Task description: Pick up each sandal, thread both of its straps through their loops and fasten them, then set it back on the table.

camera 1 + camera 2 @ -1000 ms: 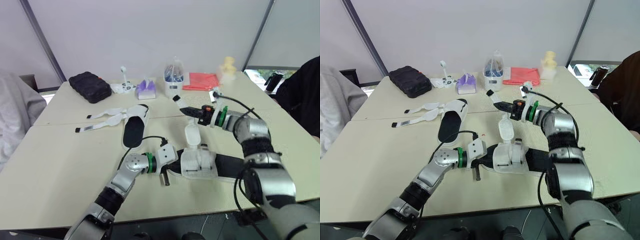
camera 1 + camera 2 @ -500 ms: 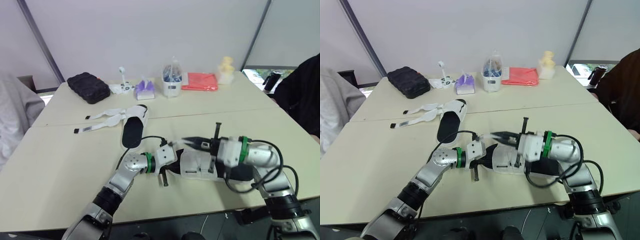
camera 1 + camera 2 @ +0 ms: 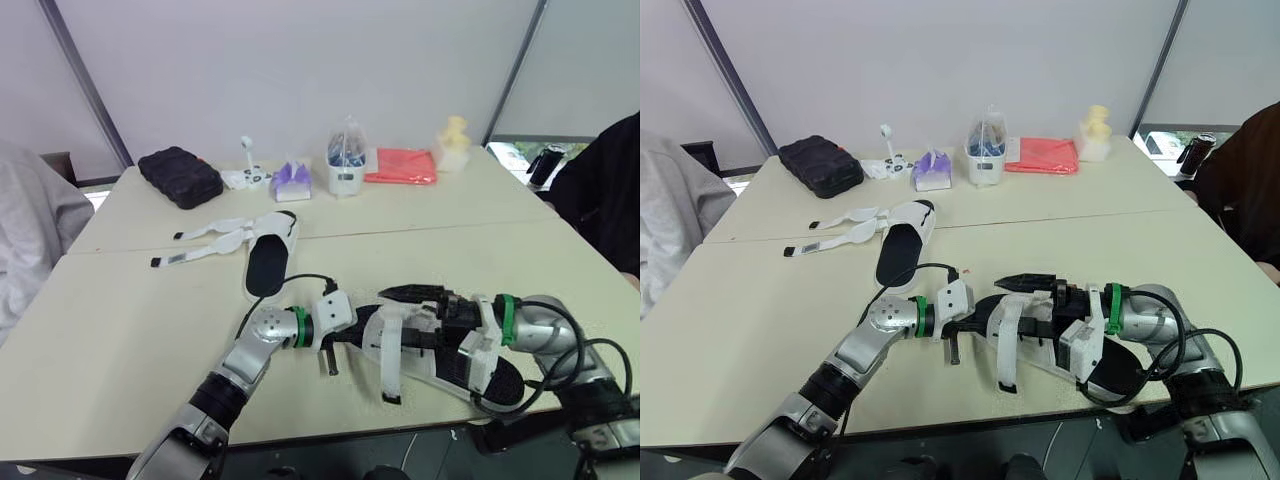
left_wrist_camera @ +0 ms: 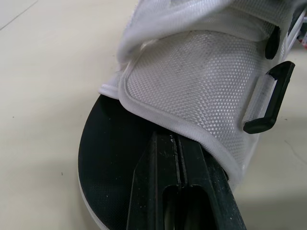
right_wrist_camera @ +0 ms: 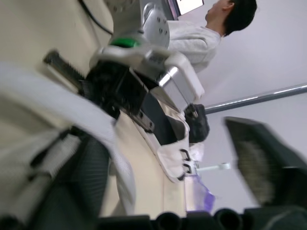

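Observation:
The near sandal point(image 3: 425, 350), white upper on a black sole, lies near the table's front edge, one white strap point(image 3: 388, 365) hanging over its near side. My left gripper point(image 3: 335, 332) is shut on its toe end; in the left wrist view the fingers point(image 4: 180, 158) are tucked under the upper's rim, on top of the sole point(image 4: 108, 158), beside a black loop point(image 4: 271, 96). My right gripper point(image 3: 400, 315) is open and straddles the upper, fingers point(image 5: 261, 158) wide apart. The second sandal point(image 3: 268, 255) lies farther back, its straps point(image 3: 205, 240) spread out to the left.
Along the far edge stand a black pouch point(image 3: 180, 175), a small white stand point(image 3: 247, 165), a purple tissue pack point(image 3: 292, 180), a bagged container point(image 3: 346, 160), a red cloth point(image 3: 402, 165) and a yellow figurine point(image 3: 453, 135). People sit at the left point(image 3: 30, 230) and right point(image 3: 600, 190).
My right arm moved from over the table's middle to the near sandal and its fingers opened. The strap that stood upright now hangs over the sandal's near side. The left gripper kept its hold.

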